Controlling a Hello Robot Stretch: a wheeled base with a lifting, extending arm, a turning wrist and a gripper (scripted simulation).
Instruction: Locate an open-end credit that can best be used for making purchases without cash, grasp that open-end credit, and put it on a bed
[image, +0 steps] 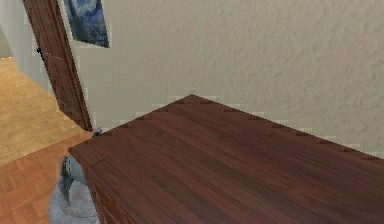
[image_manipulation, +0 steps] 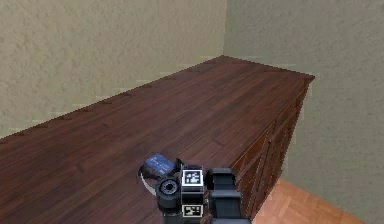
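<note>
Forward view: a dark wooden cabinet (image: 230, 160) stands along the wall (image: 250, 50). Arm side view: the gripper (image_manipulation: 152, 180) sits near the top's front edge at a small bluish thing (image_manipulation: 157, 162) (possibly the credit card). I cannot tell whether it holds anything, and carrying to a bed is not yet done.

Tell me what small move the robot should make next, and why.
Probably ease the gripper slightly toward the small blue-grey thing lying on the dark wooden cabinet top, right at the gripper's far end; it may be the card. I cannot tell whether the gripper touches or holds it, so a short, slow move seems safest.
</note>
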